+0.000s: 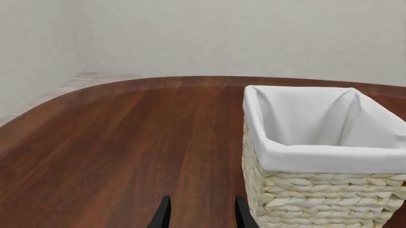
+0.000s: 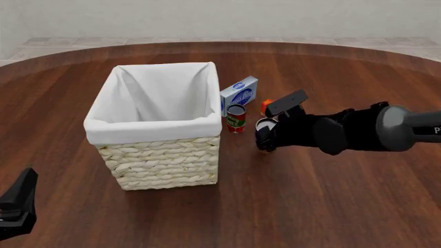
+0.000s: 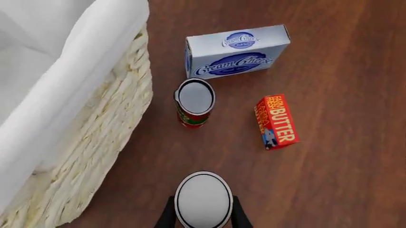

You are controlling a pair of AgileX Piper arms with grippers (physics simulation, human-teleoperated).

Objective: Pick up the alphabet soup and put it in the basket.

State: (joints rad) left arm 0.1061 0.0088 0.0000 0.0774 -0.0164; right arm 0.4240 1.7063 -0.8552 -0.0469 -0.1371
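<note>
Two fingers of your right gripper clasp the alphabet soup.
Its silvery top faces the wrist camera, long axis along the fingers; your left gripper is parted.

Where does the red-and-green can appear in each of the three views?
Left wrist view: not in it.
Front view: the red-and-green can stands upright just right of the basket, in front of the cream cheese box.
Right wrist view: can at centre.
Shared landmark: the basket.
</note>
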